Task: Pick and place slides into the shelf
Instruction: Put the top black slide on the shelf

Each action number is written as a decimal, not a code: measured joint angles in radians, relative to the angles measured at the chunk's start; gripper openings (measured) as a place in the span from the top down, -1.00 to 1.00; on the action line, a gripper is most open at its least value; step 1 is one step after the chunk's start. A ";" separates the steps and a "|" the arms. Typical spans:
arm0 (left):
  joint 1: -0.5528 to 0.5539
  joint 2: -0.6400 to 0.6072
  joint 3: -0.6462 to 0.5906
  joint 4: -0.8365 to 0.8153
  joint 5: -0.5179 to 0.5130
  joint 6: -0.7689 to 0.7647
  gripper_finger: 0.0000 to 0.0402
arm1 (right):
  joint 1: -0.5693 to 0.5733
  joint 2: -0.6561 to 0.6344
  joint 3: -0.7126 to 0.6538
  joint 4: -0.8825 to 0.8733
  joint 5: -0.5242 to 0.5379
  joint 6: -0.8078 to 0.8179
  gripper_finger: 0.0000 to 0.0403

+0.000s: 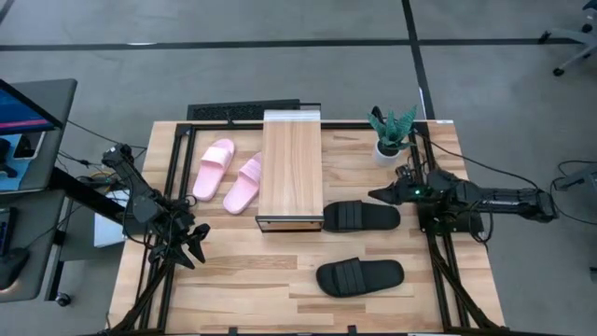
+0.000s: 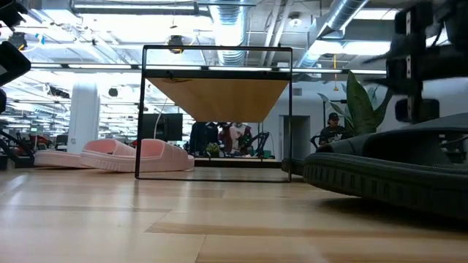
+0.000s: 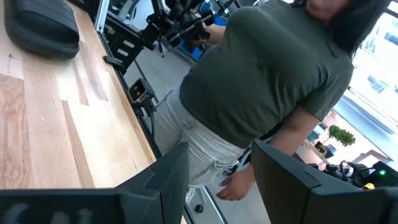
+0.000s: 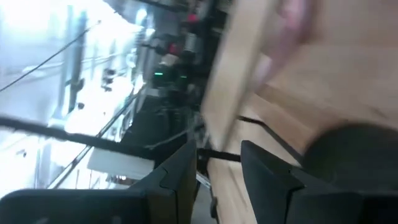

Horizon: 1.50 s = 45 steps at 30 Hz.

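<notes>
Wooden table (image 1: 233,289) carries the shelf (image 1: 291,168), pink slides (image 1: 229,173) left of it, black slides (image 1: 361,217) right. Right gripper (image 1: 377,196), parted and empty, should straddle the nearer black strap squarely; left gripper (image 1: 193,250) waits open.

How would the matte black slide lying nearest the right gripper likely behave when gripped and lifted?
The matte black open-toe slide looks like thick moulded foam, so probably light and slightly bendy rather than floppy. Its wide strap likely offers the fingers a hold. Lying flat on the wooden tabletop, it should slide, not roll, if nudged.
</notes>
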State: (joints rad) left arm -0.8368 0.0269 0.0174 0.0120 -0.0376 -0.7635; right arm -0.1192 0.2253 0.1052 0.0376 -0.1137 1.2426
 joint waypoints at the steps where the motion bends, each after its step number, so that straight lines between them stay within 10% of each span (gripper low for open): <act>1: 0.000 0.000 0.000 0.000 0.000 0.000 0.19 | -0.005 0.000 0.021 0.000 -0.006 -0.033 0.41; 12: 0.000 0.000 0.000 0.000 0.000 0.000 0.19 | -0.057 -0.006 0.302 -0.040 -0.072 -0.541 0.41; 28: 0.000 0.000 0.000 0.000 0.000 0.000 0.19 | -0.146 -0.003 0.781 -0.575 0.014 -1.187 0.41; 45: 0.000 0.000 0.000 0.000 0.000 0.000 0.19 | -0.145 0.293 1.153 -1.160 0.091 -1.385 0.41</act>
State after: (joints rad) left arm -0.8366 0.0273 0.0176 0.0116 -0.0374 -0.7635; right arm -0.2638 0.5183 1.2583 -1.1226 -0.0225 -0.1428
